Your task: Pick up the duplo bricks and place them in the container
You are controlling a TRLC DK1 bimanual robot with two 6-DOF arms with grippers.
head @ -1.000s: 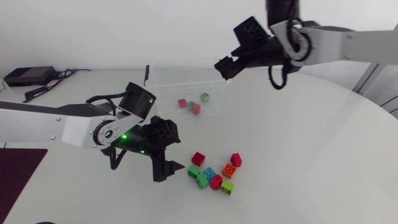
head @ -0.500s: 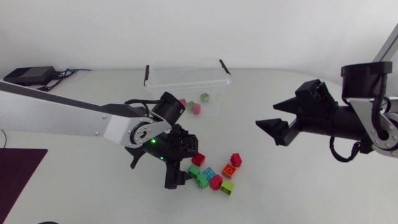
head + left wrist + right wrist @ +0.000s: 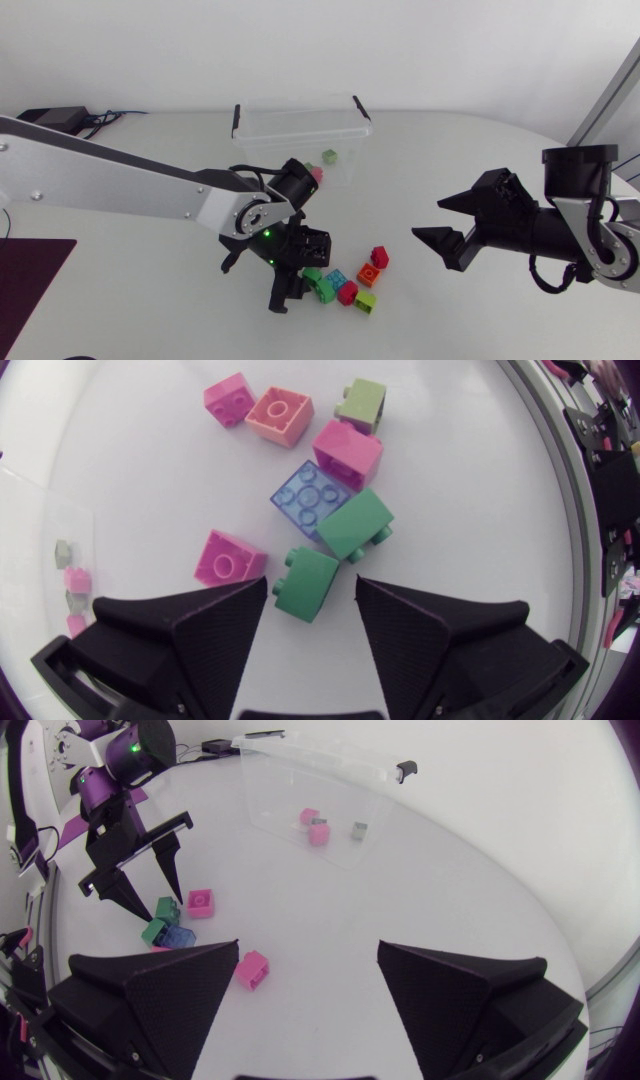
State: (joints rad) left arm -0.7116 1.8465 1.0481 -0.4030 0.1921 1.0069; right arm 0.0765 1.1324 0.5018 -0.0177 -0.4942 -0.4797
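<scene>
Barely begun. Only a few bricks (image 3: pixel 328 156) in the container (image 3: pixel 300 112), upper centre; most heaped in a pile (image 3: pixel 347 292), lower centre. Left gripper (image 3: pixel 289 296) spread about a green brick (image 3: pixel 303 585), not yet pinching. Right gripper (image 3: pixel 428 219) spread, empty, at right.

silver-grey links; black wedge grippers (image 3: pixel 290 285)

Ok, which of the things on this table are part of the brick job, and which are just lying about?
Part of the job:
loose bricks
container
bricks in it
left gripper, open around a green brick
right gripper, open

Just lying about:
black box
cables
</scene>
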